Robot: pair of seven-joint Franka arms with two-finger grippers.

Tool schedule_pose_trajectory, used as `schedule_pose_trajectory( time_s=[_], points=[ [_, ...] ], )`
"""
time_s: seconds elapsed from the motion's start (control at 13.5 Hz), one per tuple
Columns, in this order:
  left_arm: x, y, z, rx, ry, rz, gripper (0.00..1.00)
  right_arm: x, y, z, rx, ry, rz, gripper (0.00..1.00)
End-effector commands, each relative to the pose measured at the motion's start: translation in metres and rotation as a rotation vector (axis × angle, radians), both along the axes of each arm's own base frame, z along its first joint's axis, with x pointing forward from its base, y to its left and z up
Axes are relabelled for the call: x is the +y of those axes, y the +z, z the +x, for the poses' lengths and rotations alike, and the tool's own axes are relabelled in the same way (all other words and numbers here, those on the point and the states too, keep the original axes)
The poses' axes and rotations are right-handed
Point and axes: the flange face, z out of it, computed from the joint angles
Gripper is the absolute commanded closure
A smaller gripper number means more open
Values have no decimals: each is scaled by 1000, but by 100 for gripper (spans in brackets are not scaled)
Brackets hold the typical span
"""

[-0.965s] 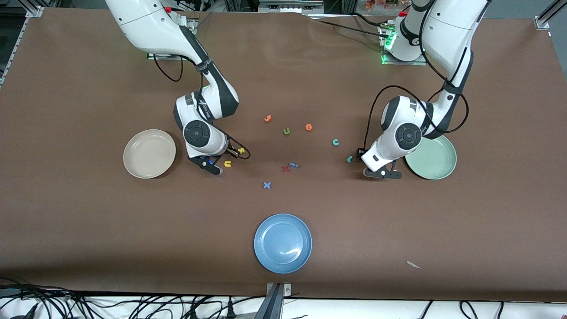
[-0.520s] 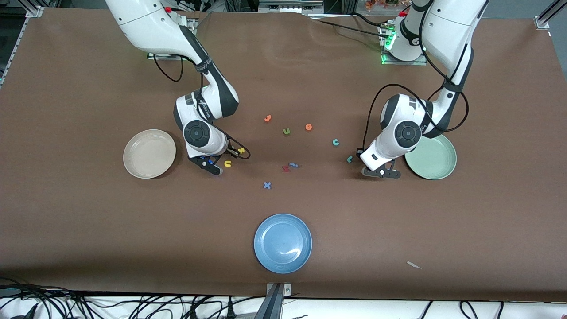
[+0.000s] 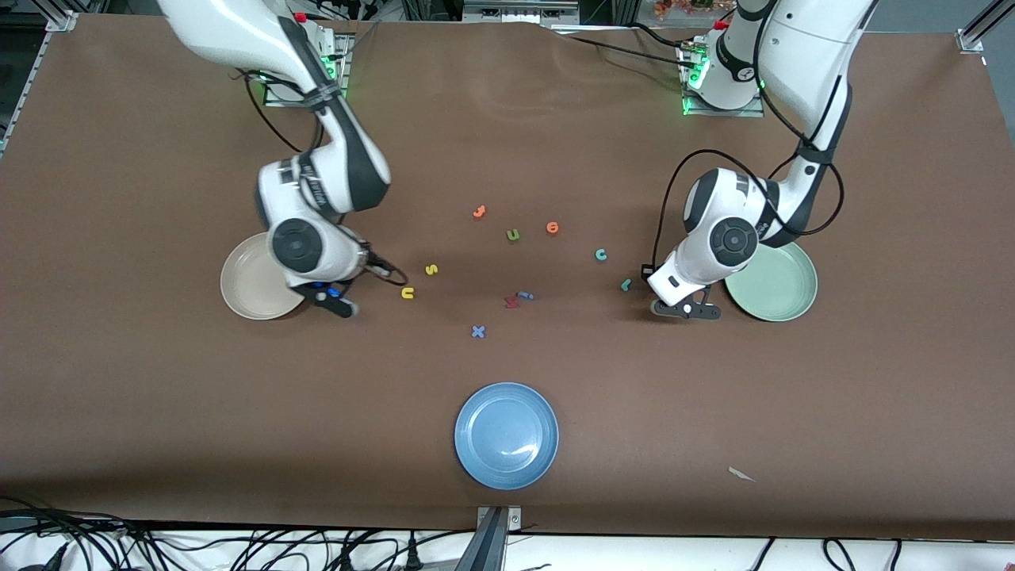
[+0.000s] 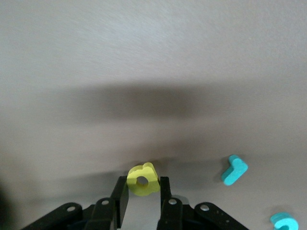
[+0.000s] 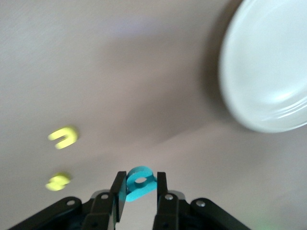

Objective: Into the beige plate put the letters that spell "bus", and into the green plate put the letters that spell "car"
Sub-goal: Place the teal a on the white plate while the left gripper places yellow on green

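Front view: right end effector (image 5: 138,186) clamps teal "b" (image 5: 139,181) | left end effector (image 4: 142,184) clamps probably yellow "a" (image 4: 142,179)

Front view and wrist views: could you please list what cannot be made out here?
- Front view: the yellow a in the left claw and the teal b in the right claw are hidden under the wrists.
- Right wrist view: beige plate blurred, cut off by the edge.

My right end effector (image 5: 138,188) is gripping a teal letter, arm bending low. My left end effector (image 4: 142,188) is pinching a yellow letter, wrist angling down.
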Motion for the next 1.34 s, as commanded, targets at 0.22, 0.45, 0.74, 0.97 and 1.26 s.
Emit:
schedule_pose_trajectory(
  time_s=[0.22,0.45,0.74,0.97,1.26],
  points=[
    [99,70,8,0,-137,15,86,-133,-9,21,73,135,21,93],
    [161,66,0,19,-186,-1,83,-187,-35,26,94,170,45,93],
    [178,59,-5,31,-180,-2,47,-194,-53,25,106,174,39,91],
    [177,60,-5,30,-171,-2,30,-193,-55,26,107,171,39,1],
    [146,61,0,20,-192,-19,30,-151,-31,32,66,137,48,1]
  ],
)
